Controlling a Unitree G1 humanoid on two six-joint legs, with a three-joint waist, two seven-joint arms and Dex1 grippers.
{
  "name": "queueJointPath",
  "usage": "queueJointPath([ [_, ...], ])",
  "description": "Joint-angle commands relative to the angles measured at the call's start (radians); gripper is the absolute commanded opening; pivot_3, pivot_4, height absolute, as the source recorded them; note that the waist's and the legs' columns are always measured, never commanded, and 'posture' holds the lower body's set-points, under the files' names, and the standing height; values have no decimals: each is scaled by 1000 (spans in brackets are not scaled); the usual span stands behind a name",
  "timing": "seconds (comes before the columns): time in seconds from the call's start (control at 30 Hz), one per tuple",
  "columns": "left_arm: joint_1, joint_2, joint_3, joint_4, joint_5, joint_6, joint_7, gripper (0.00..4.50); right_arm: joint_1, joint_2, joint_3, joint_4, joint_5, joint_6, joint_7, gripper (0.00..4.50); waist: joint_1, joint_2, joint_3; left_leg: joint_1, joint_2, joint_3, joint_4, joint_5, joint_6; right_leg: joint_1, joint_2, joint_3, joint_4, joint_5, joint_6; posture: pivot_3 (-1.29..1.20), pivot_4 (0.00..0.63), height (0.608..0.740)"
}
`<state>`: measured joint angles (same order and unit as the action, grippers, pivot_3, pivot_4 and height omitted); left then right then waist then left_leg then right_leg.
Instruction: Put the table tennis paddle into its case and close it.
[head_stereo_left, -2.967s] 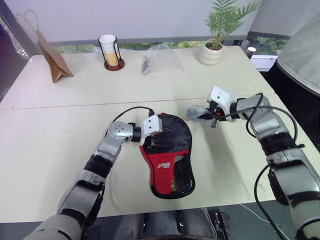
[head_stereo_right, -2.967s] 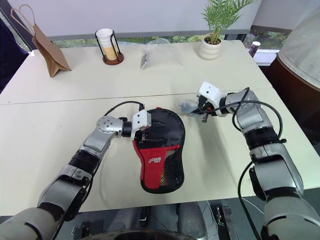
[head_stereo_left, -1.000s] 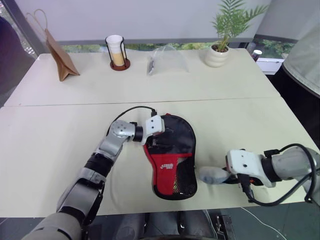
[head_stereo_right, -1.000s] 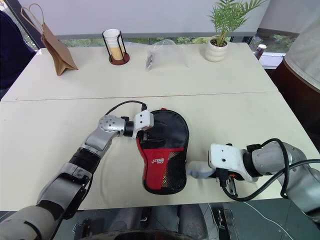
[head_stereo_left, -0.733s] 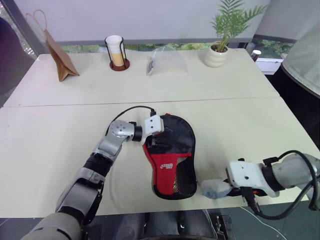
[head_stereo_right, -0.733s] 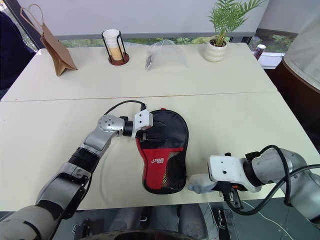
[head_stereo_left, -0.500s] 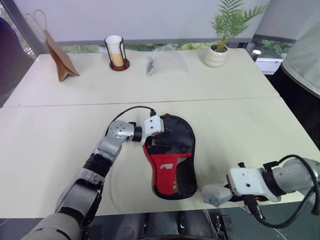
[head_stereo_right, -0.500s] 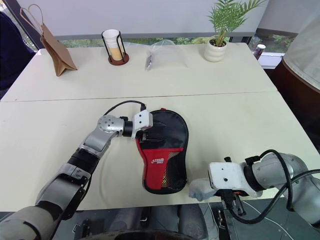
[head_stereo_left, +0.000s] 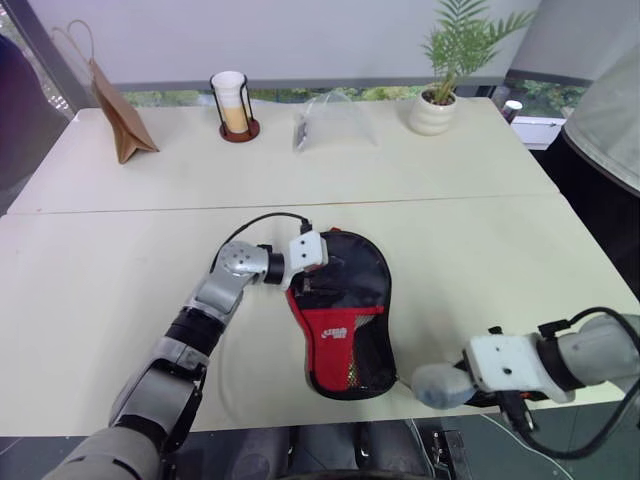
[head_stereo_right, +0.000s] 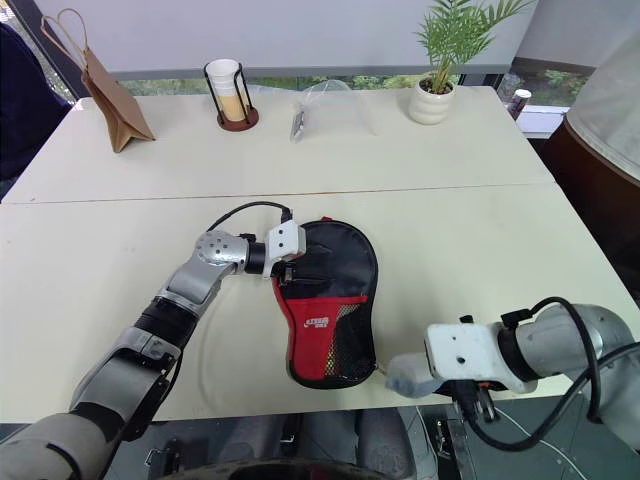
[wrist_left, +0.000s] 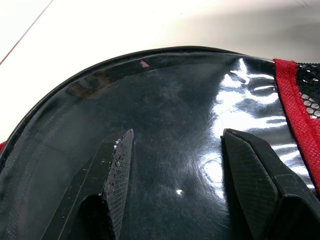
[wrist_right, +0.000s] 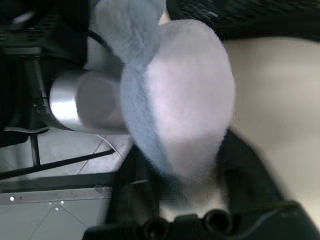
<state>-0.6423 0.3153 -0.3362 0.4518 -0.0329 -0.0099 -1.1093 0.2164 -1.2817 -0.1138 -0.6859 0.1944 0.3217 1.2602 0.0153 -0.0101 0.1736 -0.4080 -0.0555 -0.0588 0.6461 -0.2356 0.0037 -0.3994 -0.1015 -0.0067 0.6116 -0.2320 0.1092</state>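
The case (head_stereo_left: 345, 320) lies flat in the middle of the table, black with a red logo panel and a mesh pocket. My left gripper (head_stereo_left: 316, 276) is open at the case's far left corner. In the left wrist view its fingers (wrist_left: 120, 165) stand apart over the glossy black face of the case (wrist_left: 175, 105). My right gripper (head_stereo_left: 458, 386) hangs at the table's near right edge, beside the case's near end. The fuzzy grey ball charm (wrist_right: 175, 100) sits right at its front and sticks out towards the case. The table tennis paddle is hidden.
Along the far side of the table (head_stereo_left: 480, 250) stand a brown paper bag (head_stereo_left: 120, 120), a cup in a wire holder (head_stereo_left: 232, 100), a clear plastic bag (head_stereo_left: 335, 120) and a potted plant (head_stereo_left: 440, 100). The table's near edge runs just under the right gripper.
My right gripper has drawn back with the grey charm from beside the case to the table's near edge. The left arm and the case have stayed put.
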Motion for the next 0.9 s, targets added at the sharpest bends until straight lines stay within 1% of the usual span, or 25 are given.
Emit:
queueJointPath([
  [0.03, 31, 26, -33, 75, 55, 18, 2, 2954, -60, 4, -18, 24, 36, 42, -1, 3428, 0, 0, 0, 0, 0, 0, 0, 0, 0, 0, 0, 0, 0, 0, 0, 0, 150, 740],
  [0.07, 27, 24, -26, 75, 48, 15, 2, 2954, -87, 6, -21, 43, 39, 52, -6, 3895, -1, 0, 0, 0, 0, 0, 0, 0, 0, 0, 0, 0, 0, 0, 0, 0, 150, 740],
  [0.1, 23, 22, -18, 71, 39, 18, 1, 2954, -112, 6, -26, 63, 41, 61, -9, 4464, -1, 0, 0, 0, 0, 0, 0, 0, 0, 0, 0, 0, 0, 0, 0, 0, 150, 740],
  [0.2, 9, 24, 8, 56, 15, 22, -3, 2954, -201, 1, -32, 152, 27, 67, -23, 4464, -1, 0, 0, 0, 0, 0, 0, 0, 0, 0, 0, 0, 0, 0, 0, 0, 150, 740],
  [0.33, -11, 31, 49, 22, -33, 59, -8, 2954, -307, -4, -46, 236, 78, 116, 2, 4464, -2, 0, 0, -1, 0, 0, 0, 0, 0, -2, 0, 0, 0, 0, 0, 0, 150, 740],
  [0.4, -22, 44, 87, -26, -74, 107, -12, 2954, -381, 1, -61, 278, 129, 145, 19, 4464, -4, 1, 2, -3, 0, 0, -1, 0, 0, -4, 0, 0, 0, 0, 0, 0, 150, 740],
  [0.53, -37, 95, 176, -200, -203, 282, -41, 2954, -536, 17, -59, 363, 213, 194, 40, 4464, -4, 2, 5, -9, 0, 1, 0, 0, 1, -11, 1, 0, 2, 1, -1, 0, 150, 740],
  [0.67, -28, 215, 283, -413, -368, 500, -87, 2954, -662, 34, -39, 423, 255, 228, 45, 4464, -4, 2, 6, -16, 0, 0, 1, 1, 0, -17, 2, 0, 2, 2, 0, 0, 150, 740],
  [0.7, -22, 238, 297, -443, -392, 535, -92, 2954, -676, 37, -35, 429, 258, 232, 46, 4464, -4, 3, 6, -18, 0, 1, 1, 1, 0, -20, 2, 0, 2, 2, 1, 0, 150, 740],
  [0.8, 16, 365, 371, -558, -487, 661, -122, 2954, -701, 44, -35, 426, 274, 236, 51, 4464, -4, 4, 6, -19, 0, 1, 0, 1, 0, -21, 3, 0, 2, 3, 1, 0, 150, 740],
  [0.83, 39, 407, 399, -594, -517, 685, -139, 2954, -701, 46, -40, 414, 288, 247, 53, 4464, -4, 4, 6, -19, 0, 1, 0, 1, 0, -22, 3, 0, 3, 3, 1, 0, 150, 740],
  [0.9, 72, 461, 438, -636, -561, 723, -144, 2954, -698, 50, -46, 389, 309, 265, 49, 4464, -6, 5, 7, -19, 0, 1, -1, 1, 0, -23, 3, 1, 3, 2, 0, 0, 150, 740],
])
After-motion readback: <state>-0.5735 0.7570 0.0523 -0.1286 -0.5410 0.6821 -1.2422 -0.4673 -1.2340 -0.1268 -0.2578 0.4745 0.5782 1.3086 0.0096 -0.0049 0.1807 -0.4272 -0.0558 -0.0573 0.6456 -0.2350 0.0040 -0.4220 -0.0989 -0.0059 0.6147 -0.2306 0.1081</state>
